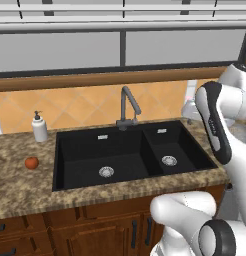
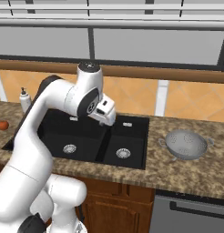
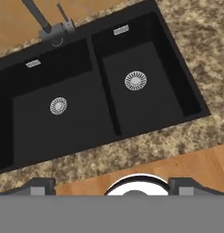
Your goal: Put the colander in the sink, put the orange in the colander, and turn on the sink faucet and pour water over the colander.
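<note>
The pale grey colander (image 2: 185, 144) stands upright on the granite counter, to the right of the black double-basin sink (image 2: 132, 136). Both basins of the sink (image 1: 85, 155) hold nothing but their silver drains. The small orange (image 1: 31, 162) lies on the counter left of the sink, also at the left edge (image 2: 2, 125). Behind the basins rises the dark gooseneck faucet (image 1: 127, 107), with no water running. My gripper (image 2: 104, 120) hangs above the sink's middle, well left of the colander. In the hand view its fingertips (image 3: 39, 185) stand wide apart with nothing between them, over the sink (image 3: 86, 123) and faucet base (image 3: 53, 32).
A white soap dispenser (image 1: 39, 127) stands at the back left of the counter. Granite counter (image 2: 186, 175) stretches right of the sink, in front of the colander. A tiled wall and a window sill close off the back. Wooden cabinet fronts (image 1: 95, 235) run below the counter edge.
</note>
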You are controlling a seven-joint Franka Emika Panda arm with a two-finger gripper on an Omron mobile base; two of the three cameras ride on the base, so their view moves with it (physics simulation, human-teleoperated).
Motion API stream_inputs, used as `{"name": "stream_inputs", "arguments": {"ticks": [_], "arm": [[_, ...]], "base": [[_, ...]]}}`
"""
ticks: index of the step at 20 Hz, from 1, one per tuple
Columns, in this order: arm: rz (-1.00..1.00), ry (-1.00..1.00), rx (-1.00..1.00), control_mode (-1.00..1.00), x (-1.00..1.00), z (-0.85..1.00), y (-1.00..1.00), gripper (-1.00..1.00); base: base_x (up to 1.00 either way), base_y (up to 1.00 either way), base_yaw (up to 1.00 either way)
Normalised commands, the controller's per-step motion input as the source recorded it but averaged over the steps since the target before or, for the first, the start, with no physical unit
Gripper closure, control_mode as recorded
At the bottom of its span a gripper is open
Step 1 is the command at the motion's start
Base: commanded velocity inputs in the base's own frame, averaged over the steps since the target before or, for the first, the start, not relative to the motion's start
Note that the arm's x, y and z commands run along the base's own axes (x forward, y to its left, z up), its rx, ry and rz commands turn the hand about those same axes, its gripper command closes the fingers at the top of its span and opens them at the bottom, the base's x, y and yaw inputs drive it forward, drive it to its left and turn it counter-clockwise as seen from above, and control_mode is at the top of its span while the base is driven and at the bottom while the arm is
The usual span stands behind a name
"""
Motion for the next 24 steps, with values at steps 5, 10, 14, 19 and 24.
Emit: {"name": "stream_inputs", "arguments": {"ticks": [5,10,14,19,24], "arm": [[-0.53,0.00,0.23,-1.00,-0.09,-0.03,-0.57,-1.00],[-0.20,-0.05,0.20,-1.00,-0.05,-0.05,-0.69,-1.00],[0.15,-0.12,0.00,-1.00,-0.03,-0.13,-0.68,-1.00],[0.09,-0.06,0.00,-1.00,-0.01,-0.16,-0.67,-1.00],[-0.34,0.10,0.00,-1.00,0.10,-0.19,-0.63,-1.00]], "base": [[0.00,0.00,0.00],[0.00,0.00,0.00],[0.00,0.00,0.00],[0.00,0.00,0.00],[0.00,0.00,0.00]]}}
